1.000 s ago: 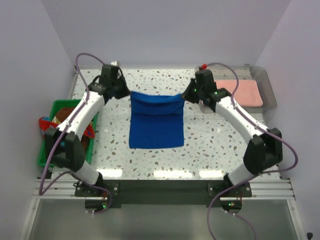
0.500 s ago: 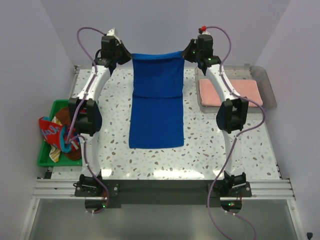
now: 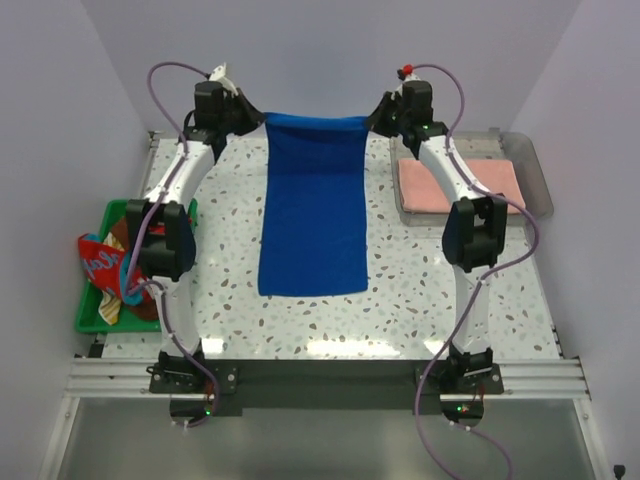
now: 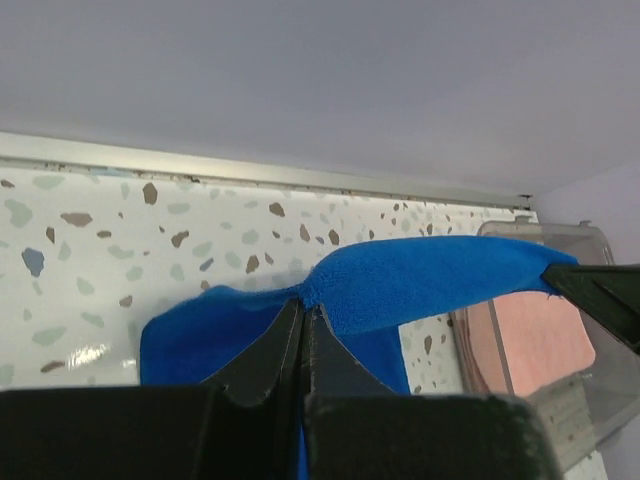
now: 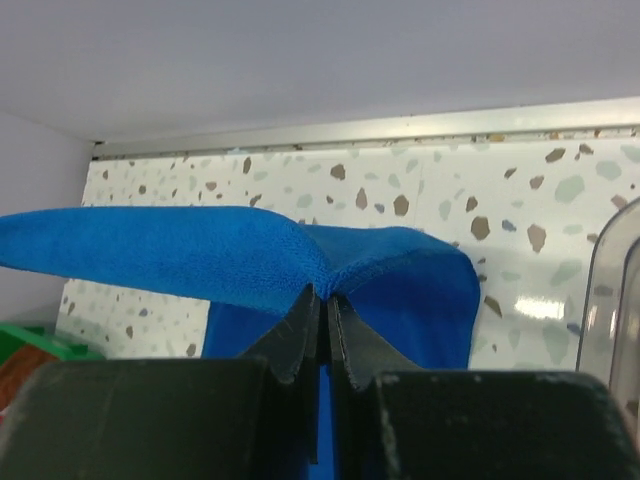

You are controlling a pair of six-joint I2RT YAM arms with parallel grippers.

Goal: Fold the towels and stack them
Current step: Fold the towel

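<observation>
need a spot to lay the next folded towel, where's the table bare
Bare table lies along the near edge, in front of the blue towel, and between that towel and the right arm. Crowded: the green basket side under the left arm, and the clear tray holding the pink towel.

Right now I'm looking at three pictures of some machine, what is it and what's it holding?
These are two robot arms bolted at the near edge of a speckled table. The wide picture is from a camera above and behind them; each close-up is from a wrist camera. The left fingers and right fingers each pinch a far corner of a royal blue towel, holding that edge up while its near end lies on the table. A folded pink towel sits in a clear tray; more cloths lie in a green basket.
</observation>
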